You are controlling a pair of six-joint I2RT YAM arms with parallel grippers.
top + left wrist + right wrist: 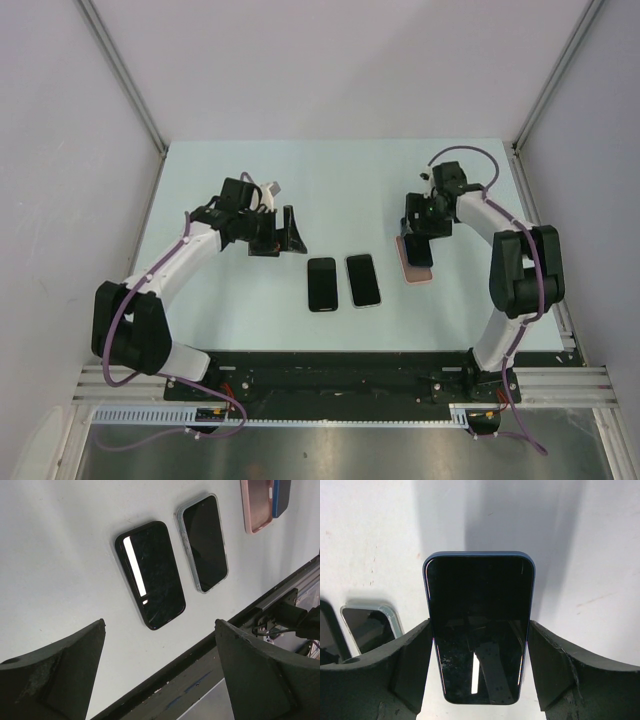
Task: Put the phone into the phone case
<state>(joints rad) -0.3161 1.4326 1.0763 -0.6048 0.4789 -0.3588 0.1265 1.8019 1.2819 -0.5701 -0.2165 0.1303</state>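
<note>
The left pincer (283,238) hangs over the table (230,170), well to the left of the right pincer (420,240). Nothing lies between its fingers. Between the two pincers, two handsets lie flat on the table, side by side and near each other without touching. The bare phone (150,575) is nearer the left pincer and the cased phone (204,542) is just beyond it, toward the right pincer. Farther right lies the empty case (255,505), with the right pincer over its far end. The held phone (479,630) sits between the right pincer's fingers, one finger against each long edge. Whether it touches the case cannot be told.
</note>
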